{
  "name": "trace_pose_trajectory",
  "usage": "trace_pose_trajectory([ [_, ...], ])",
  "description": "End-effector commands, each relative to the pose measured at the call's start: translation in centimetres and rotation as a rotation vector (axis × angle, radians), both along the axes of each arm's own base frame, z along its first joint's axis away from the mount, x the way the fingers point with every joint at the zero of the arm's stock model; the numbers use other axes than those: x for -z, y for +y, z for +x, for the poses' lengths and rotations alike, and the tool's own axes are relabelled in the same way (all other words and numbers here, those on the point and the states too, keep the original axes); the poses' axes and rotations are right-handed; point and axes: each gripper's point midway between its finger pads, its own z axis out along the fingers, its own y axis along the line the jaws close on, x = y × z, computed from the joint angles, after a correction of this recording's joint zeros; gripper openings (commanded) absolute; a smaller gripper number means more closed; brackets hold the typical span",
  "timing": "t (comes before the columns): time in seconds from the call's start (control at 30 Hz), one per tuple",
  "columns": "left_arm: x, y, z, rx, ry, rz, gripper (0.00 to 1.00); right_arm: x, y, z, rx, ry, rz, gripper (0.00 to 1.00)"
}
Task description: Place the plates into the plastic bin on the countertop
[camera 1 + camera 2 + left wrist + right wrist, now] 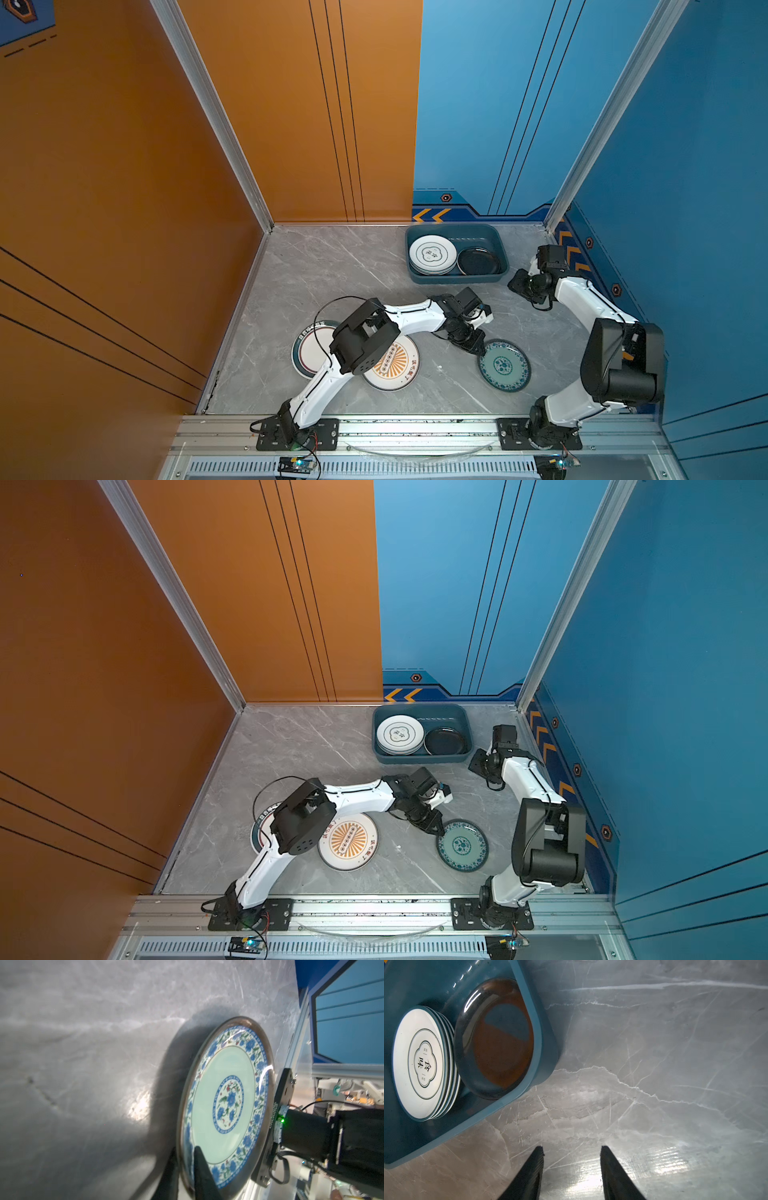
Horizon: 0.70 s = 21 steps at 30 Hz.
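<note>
**A:** What lies nearest on the countertop point(332, 270)?

**B:** Three plates in a row. At the left is a white dark-rimmed plate point(309, 353), partly hidden by the elbow of the left arm point(365, 340). Beside it is the sunburst plate point(392, 365), and well apart at the right is the teal plate point(504, 365).

**A:** Does a gripper have one?

**B:** The left gripper point(478, 348) is at the teal plate's far-left rim. The left wrist view shows it closed on that rim, with one finger point(200, 1167) on the upper face and the other under the edge. Whether the plate has left the surface I cannot tell.

**A:** And the right gripper point(572, 1149)?

**B:** It is farther back on the right, jaws apart and empty over bare countertop, near the right end of the plastic bin point(457, 278).

**A:** Where does the bin stand?

**B:** Against the far wall. In its left half is a stack of white plates point(432, 253), the top one bearing a cloud emblem. In its right half is a black plate point(478, 261), just beside the stack.
</note>
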Motion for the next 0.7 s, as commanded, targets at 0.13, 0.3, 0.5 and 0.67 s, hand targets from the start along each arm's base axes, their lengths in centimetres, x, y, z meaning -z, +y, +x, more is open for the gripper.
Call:
trace_pose_trajectory([
  [0.13, 2.1, 1.5, 0.5, -0.017, 0.025, 0.066, 0.09, -0.6, 0.0, -0.3, -0.002, -0.023, 0.005, 0.48],
  [0.3, 2.0, 2.2, 1.2, -0.034, 0.025, 0.068, 0.04, -0.8, 0.3, -0.1, -0.014, -0.040, 0.021, 0.48],
  [0.5, 0.4, 5.0, 3.8, -0.091, -0.006, 0.063, 0.00, -1.1, 2.0, 0.2, -0.068, -0.089, 0.083, 0.48],
  [0.67, -1.8, 8.7, 6.6, -0.168, -0.035, 0.047, 0.00, -2.5, 4.9, 1.0, -0.166, -0.177, 0.193, 0.52],
])
